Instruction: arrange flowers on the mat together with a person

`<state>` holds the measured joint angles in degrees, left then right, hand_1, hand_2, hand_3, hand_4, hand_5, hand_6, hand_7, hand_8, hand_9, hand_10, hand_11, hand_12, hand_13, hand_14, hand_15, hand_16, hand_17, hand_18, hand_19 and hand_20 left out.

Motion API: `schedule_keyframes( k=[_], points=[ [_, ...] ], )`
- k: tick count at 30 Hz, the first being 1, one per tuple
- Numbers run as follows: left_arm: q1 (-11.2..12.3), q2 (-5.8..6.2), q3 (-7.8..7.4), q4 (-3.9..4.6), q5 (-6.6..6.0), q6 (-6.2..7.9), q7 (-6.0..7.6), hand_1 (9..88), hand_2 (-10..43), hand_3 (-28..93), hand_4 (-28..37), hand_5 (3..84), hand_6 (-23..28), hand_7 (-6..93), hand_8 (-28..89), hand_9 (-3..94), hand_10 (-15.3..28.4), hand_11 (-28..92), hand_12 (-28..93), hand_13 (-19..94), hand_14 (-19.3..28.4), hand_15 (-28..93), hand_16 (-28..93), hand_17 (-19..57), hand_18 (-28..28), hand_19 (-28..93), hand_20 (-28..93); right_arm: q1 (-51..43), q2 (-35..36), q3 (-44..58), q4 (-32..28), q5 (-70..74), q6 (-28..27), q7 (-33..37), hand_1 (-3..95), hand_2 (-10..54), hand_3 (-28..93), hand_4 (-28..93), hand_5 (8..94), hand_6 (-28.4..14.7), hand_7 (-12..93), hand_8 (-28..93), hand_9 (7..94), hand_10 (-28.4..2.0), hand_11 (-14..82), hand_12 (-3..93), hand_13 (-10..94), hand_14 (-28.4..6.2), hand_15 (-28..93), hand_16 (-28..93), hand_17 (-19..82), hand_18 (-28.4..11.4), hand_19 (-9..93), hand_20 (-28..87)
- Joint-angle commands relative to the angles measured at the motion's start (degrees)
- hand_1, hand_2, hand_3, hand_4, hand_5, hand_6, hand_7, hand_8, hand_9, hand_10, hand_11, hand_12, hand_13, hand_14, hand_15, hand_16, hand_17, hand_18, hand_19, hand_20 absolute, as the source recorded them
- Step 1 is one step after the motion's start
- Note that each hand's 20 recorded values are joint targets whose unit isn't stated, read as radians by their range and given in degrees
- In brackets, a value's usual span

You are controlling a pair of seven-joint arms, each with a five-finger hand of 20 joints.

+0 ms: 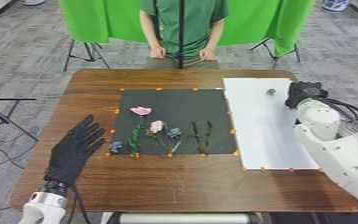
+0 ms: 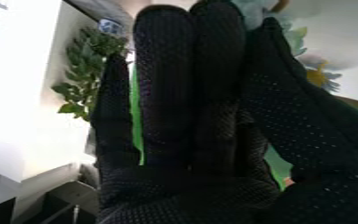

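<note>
Head view, left to right, quick: what's there?

Left hand [image 1: 69, 152], fingers straight, empty, beside the dark mat [image 1: 167, 100]. One drift inward could knock the left blue flower [image 1: 115, 146].

Next?

Leafy stem [image 1: 135, 141], upper pink flower [image 1: 141, 110], lower pink flower [image 1: 156, 126], right blue flower [image 1: 175, 132], thin green stems [image 1: 196, 134]. All on the dark mat. Crowded; a flower set down carelessly might snag its neighbours.

Right side?

White mat [image 1: 264, 130], small grey flower [image 1: 270, 92] near its far end. Right hand [image 1: 307, 92] just beside it, fingers curled closed, thumb close in. Can't tell if it grips anything.

Risk?

Small target. Fingers closing off-centre would probably push it away, or pinch so lightly it drops.
</note>
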<state>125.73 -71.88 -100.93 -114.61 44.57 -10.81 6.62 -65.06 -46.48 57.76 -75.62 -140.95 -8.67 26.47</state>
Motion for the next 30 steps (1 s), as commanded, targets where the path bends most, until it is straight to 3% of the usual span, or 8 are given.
schedule_keyframes(
  k=[1, 5, 9, 17, 30],
  points=[
    [0.85, -0.74, 0.03, 0.18, 0.2, -0.05, -0.36, 25.7, -5.1, 68, -27.7, 31.9, 3.9, 13.8, -9, 25.2, 11.8, 16, 15, 21, 12.5, 21, 4, -9.9, 20.5, 39, 8, -3.94, 1.91, -0.07, -7.33, 3.05, 11.42, -2.03, 50.6, -9.5, 80, -28, 72.4, 4.5, 45, -4, 91.2, -3.6, 20.7, 40.2, 78, -2.2, 45, 34, 20, -16.3, 56, 32],
    [1.23, -0.77, 0.01, 0.07, 0.09, 0.23, -0.36, 25.7, -5.2, 68, -27.6, 32.0, 3.9, 13.8, -9, 25.2, 11.8, 16, 15, 21, 12.5, 21, 4, -9.8, 20.4, 39, 8, -3.09, 1.7, -3.31, -13.02, 4.88, 17.66, -6.29, 50.1, -9.5, 81, -28, 72.7, 4.1, 45, -4, 91.3, -4.0, 20.6, 40.5, 78, -2.6, 45, 34, 20, -16.1, 57, 33],
    [0.78, -0.79, 0.12, 0.21, 0.16, -0.12, -0.55, 25.8, -5.1, 68, -27.5, 32.0, 4.0, 13.8, -9, 25.2, 11.7, 16, 15, 21, 12.5, 20, 4, -9.9, 20.4, 39, 8, -0.27, -0.65, -7.78, -15.69, 5.31, 15.83, -12.44, 50.1, -9.5, 81, -28, 72.7, 4.0, 45, -4, 91.3, -4.1, 20.8, 40.7, 78, -2.5, 46, 34, 20, -16.1, 58, 34],
    [0.56, -0.88, 0.43, 0.29, 0.11, -0.19, -0.66, 25.8, -5.1, 68, -27.3, 32.1, 4.0, 13.8, -9, 25.1, 11.7, 16, 15, 21, 12.5, 21, 4, -9.9, 20.4, 39, 8, 4.07, -6.22, -14.45, -11.36, 3.39, 11.19, -18.62, 49.9, -9.5, 80, -28, 72.4, 4.5, 45, -4, 91.0, -3.9, 20.4, 40.6, 78, -2.3, 45, 33, 20, -16.1, 58, 34],
    [0.49, -0.82, 0.46, 0.31, -0.01, -0.07, -0.77, 26.0, -4.8, 68, -27.1, 32.2, 4.1, 13.5, -8, 25.2, 11.7, 16, 15, 21, 12.6, 20, 4, -9.8, 20.4, 39, 8, 3.76, -10.15, -16.72, -9.55, 1.41, 9.04, -19.1, 48.9, -9.5, 81, -28, 71.1, 4.7, 46, -4, 90.7, -4.0, 19.2, 41.1, 77, -2.4, 45, 34, 19, -16.4, 57, 34]
  ],
)
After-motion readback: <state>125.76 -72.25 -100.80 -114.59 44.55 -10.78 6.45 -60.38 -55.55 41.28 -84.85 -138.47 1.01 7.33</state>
